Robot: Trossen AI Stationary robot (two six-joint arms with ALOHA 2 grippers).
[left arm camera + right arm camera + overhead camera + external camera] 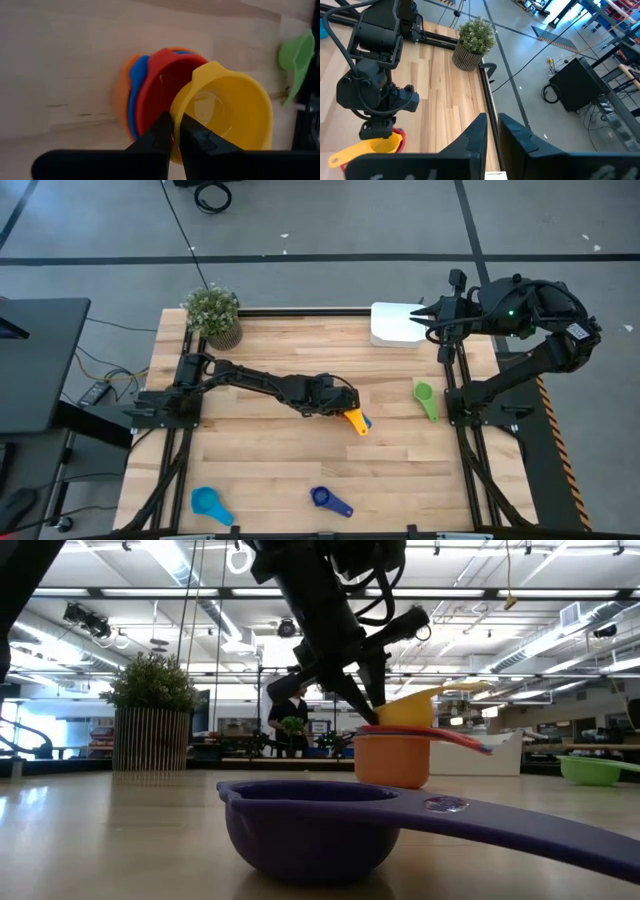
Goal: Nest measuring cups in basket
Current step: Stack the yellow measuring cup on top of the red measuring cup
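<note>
Worktop (260,470), taken left to right in the overhead view.

1. Light blue cup (207,501), at about 8 o'clock from centre, near the front edge. Loose.
2. Potted plant (214,315), far corner, about 11 o'clock. Not part of the set.
3. Dark blue cup (322,497), about 6 o'clock. Its handle, the long axis, runs toward 4 o'clock.
4. Left tool (347,408), at centre over the stack. Its fingers (161,132) stand close together with a narrow gap, beside the yellow cup's rim; whether they clench that rim I cannot tell.
5. Stack: yellow cup (227,116) uppermost and tilted, then red cup (162,82), blue cup (136,80), orange cup (392,758) at the base. Yellow handle points to about 5 o'clock.
6. Basket (396,324), about 1 o'clock at the far edge, holding no cup.
7. Green cup (424,394), about 3 o'clock, handle toward 5 o'clock.
8. Right tool (425,314), parked beside the basket, fingers near together, grasping nothing.

Step judged: seating yellow in the stack. Next likely calls for gathering the loose cups, then carrying all to the basket.
</note>
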